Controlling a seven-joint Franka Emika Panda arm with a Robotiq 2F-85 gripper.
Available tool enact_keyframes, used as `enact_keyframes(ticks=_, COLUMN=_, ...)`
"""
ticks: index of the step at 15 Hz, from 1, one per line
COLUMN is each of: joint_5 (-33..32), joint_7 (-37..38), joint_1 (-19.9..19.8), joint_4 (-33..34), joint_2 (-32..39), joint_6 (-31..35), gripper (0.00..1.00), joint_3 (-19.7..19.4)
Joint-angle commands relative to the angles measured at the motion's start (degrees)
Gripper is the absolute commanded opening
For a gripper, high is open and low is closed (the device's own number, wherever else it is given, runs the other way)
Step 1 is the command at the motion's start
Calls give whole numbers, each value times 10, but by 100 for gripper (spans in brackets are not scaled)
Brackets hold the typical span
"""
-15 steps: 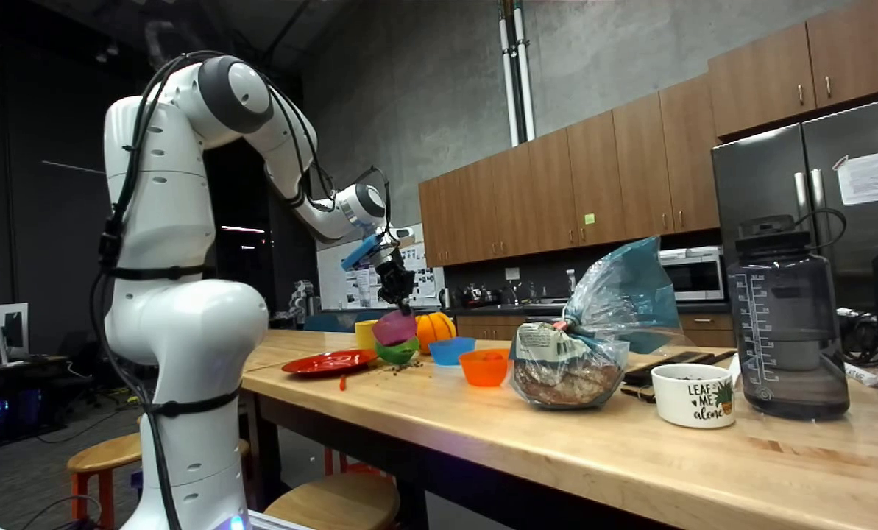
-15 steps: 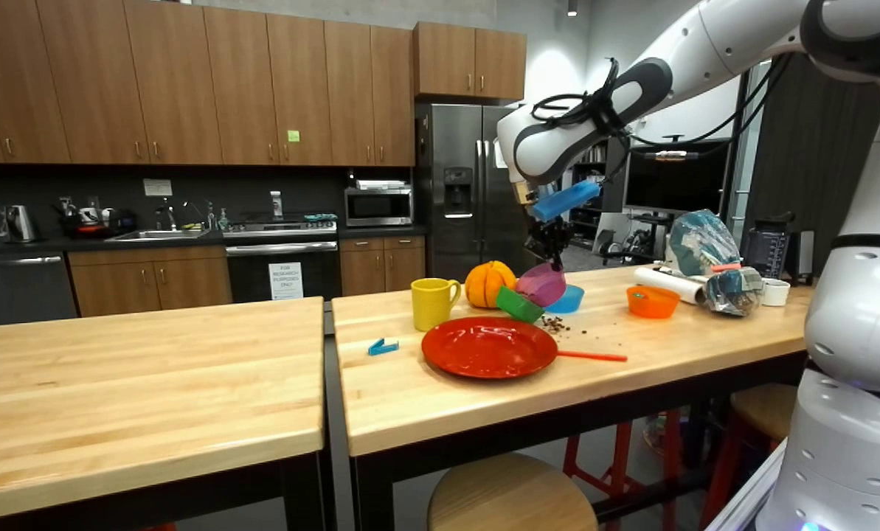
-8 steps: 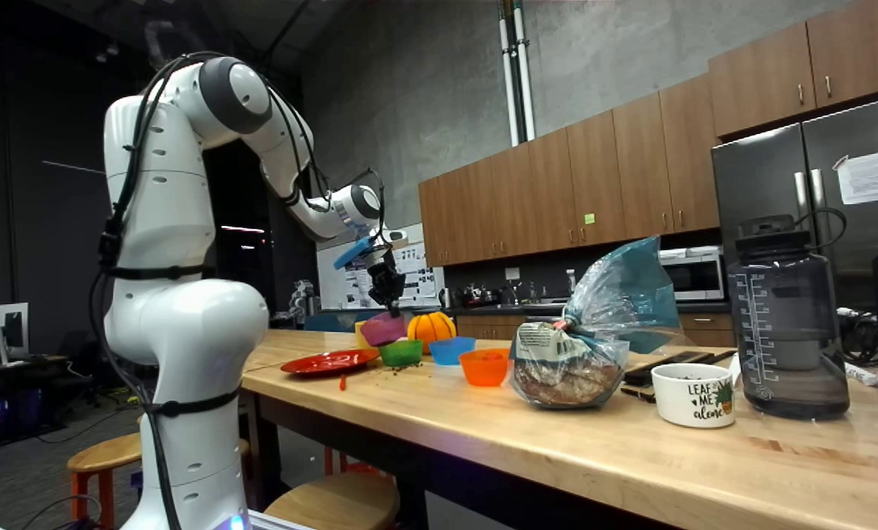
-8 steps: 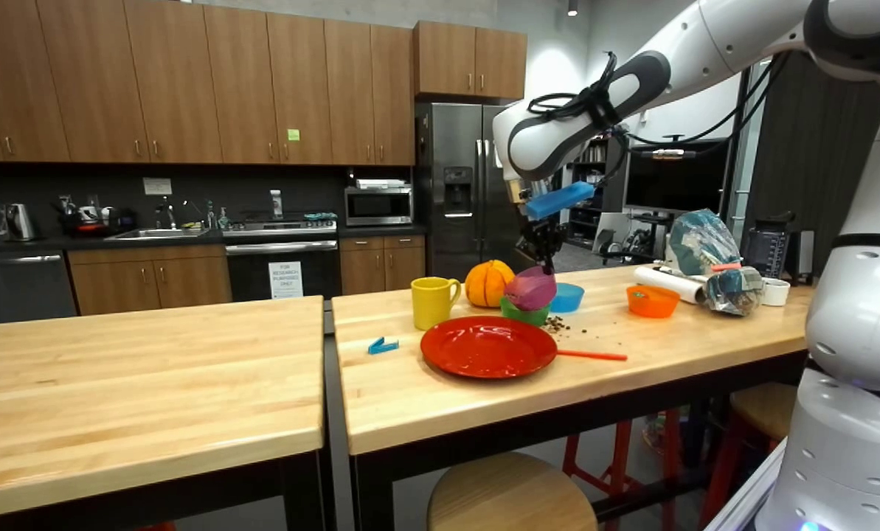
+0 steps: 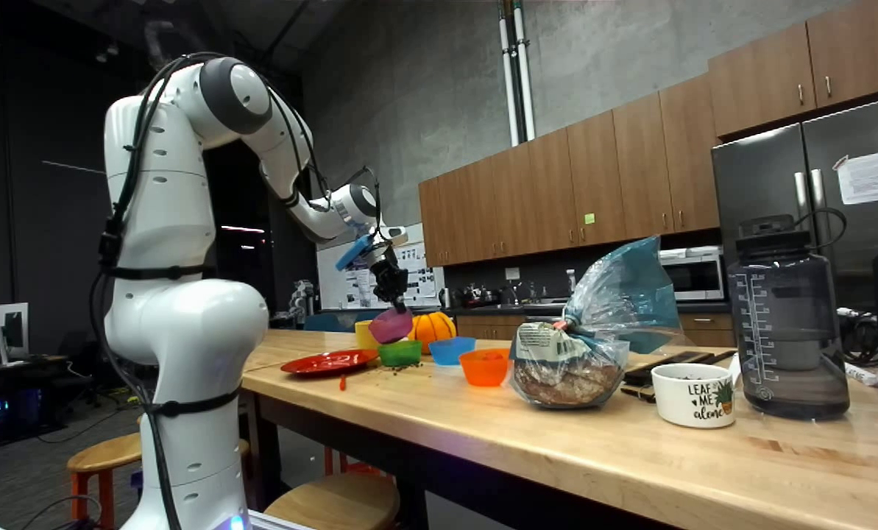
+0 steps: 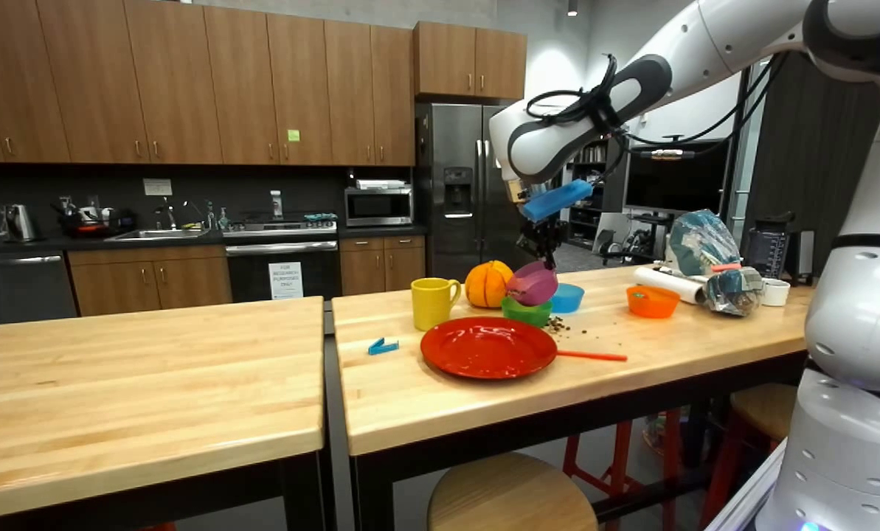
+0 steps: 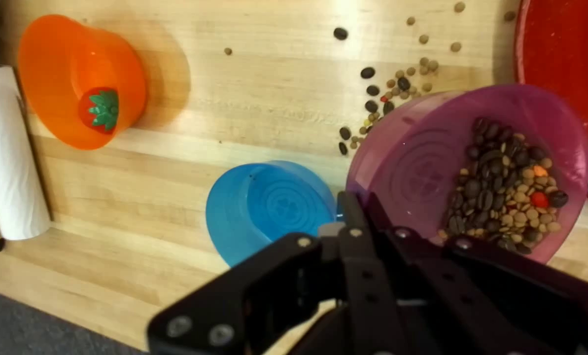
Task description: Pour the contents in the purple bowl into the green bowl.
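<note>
My gripper (image 7: 360, 202) is shut on the rim of the purple bowl (image 7: 422, 167). The purple bowl holds dark beans and lentils (image 7: 501, 197), heaped toward the side away from the fingers. In both exterior views the purple bowl (image 5: 391, 326) (image 6: 532, 285) is tilted and held right over the green bowl (image 5: 400, 354) (image 6: 526, 316). I cannot tell whether the two bowls touch. The green bowl stands flat on the table. Its inside does not show, and in the wrist view it is hidden behind the purple bowl.
A red plate (image 6: 488, 346) lies beside the green bowl. A blue bowl (image 7: 279, 202), an orange pumpkin (image 6: 488, 284) and a yellow mug (image 6: 431, 304) stand close by. Loose beans (image 7: 372, 90) lie scattered on the table. An orange bowl (image 7: 111, 64) holds a toy strawberry (image 7: 101, 109).
A second ago the green bowl was tipped beside the purple bowl; it now stands flat. The purple bowl shifted over it, tilted strongly, then came back up a little and tilts less.
</note>
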Motion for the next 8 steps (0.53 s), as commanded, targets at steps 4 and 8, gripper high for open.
enact_keyframes(ticks=4, joint_5=-174, joint_7=107, joint_1=9, joint_4=15, joint_2=-17, joint_6=-10, gripper=1, joint_3=28)
enact_keyframes(ticks=8, joint_5=-299, joint_7=154, joint_1=30, joint_4=-3, joint_2=-35, joint_6=-31, gripper=1, joint_3=58)
